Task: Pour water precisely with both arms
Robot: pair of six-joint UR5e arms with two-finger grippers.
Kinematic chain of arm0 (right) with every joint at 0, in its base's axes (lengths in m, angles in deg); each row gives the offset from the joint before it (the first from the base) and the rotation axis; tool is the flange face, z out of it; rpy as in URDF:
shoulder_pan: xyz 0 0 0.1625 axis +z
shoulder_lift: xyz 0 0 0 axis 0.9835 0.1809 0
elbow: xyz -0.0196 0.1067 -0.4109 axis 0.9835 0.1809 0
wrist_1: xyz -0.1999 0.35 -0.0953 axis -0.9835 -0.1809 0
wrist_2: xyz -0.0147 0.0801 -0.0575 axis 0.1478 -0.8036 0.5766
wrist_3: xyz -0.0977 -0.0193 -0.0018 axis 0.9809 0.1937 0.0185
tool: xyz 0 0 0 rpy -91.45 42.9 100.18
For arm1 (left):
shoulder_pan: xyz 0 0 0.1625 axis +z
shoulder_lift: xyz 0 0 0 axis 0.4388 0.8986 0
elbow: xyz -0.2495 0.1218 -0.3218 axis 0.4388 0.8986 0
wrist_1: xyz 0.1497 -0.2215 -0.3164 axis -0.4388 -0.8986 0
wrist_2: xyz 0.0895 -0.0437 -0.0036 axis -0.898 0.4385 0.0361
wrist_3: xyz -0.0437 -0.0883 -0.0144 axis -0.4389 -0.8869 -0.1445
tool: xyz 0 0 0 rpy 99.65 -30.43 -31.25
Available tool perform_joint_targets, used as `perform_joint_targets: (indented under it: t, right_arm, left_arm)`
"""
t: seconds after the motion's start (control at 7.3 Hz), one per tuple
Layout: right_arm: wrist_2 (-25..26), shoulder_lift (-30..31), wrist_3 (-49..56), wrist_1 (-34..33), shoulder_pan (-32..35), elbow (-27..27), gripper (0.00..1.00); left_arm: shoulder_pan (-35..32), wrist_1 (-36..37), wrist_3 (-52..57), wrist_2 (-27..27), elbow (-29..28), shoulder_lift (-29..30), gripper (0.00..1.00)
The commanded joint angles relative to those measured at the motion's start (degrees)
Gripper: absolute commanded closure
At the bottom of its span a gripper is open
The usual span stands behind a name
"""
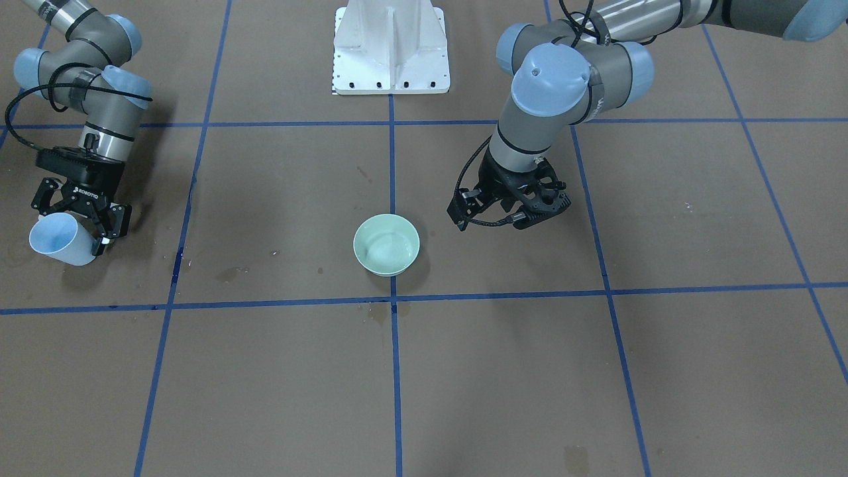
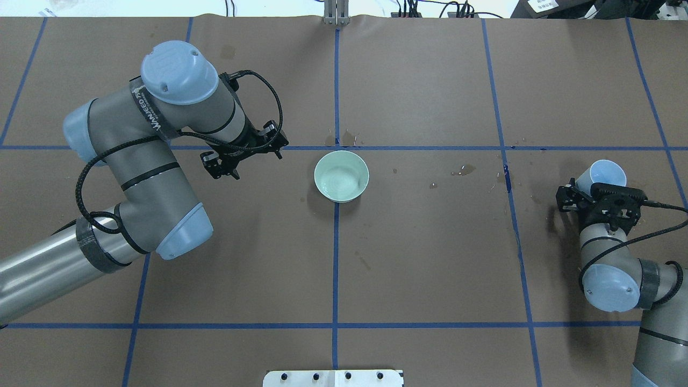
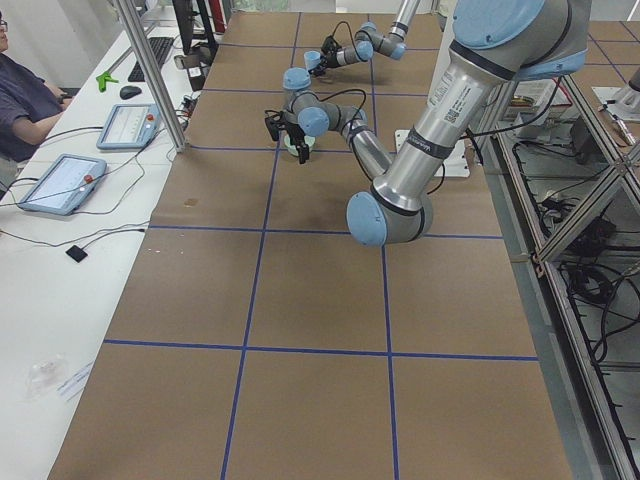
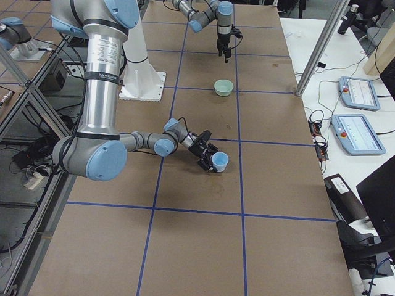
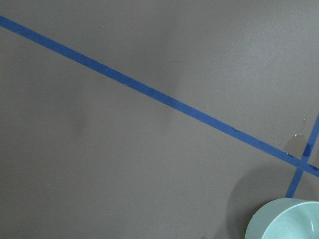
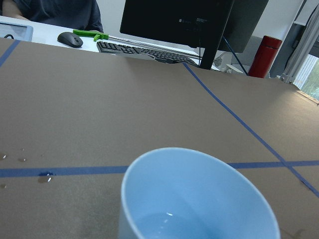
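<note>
A pale green bowl (image 1: 387, 244) stands at the table's middle on a blue tape crossing, with a faint sheen of water inside; it also shows in the overhead view (image 2: 341, 176) and at the corner of the left wrist view (image 5: 286, 221). My right gripper (image 1: 76, 228) is open around a pale blue cup (image 1: 58, 240), far to the bowl's side (image 2: 607, 174). A little water (image 6: 164, 221) lies in the cup's bottom. My left gripper (image 1: 533, 215) points down beside the bowl, open and empty, a short gap from the rim.
The white pedestal (image 1: 391, 50) stands at the robot's base. Dark wet stains (image 2: 465, 170) mark the brown paper between bowl and cup. A keyboard (image 6: 144, 50) and a red bottle (image 6: 259, 56) lie beyond the table's far edge.
</note>
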Motion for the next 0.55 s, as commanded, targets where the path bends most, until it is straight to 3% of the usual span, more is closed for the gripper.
perform_joint_targets:
  t: [0.0, 0.27, 0.41]
  right_arm:
    - [-0.06, -0.28, 0.0, -0.02, 0.66, 0.98, 0.02]
    - [-0.24, -0.28, 0.35, 0.07, 1.36, 0.98, 0.02]
    - [-0.33, -0.54, 0.18, 0.07, 1.71, 0.98, 0.19]
  left_arm:
    - [0.12, 0.0, 0.0, 0.06, 0.05, -0.11, 0.0]
    - [0.13, 0.0, -0.17, 0.06, 0.22, -0.11, 0.0]
    - [0.13, 0.0, -0.18, 0.06, 0.22, -0.2, 0.0]
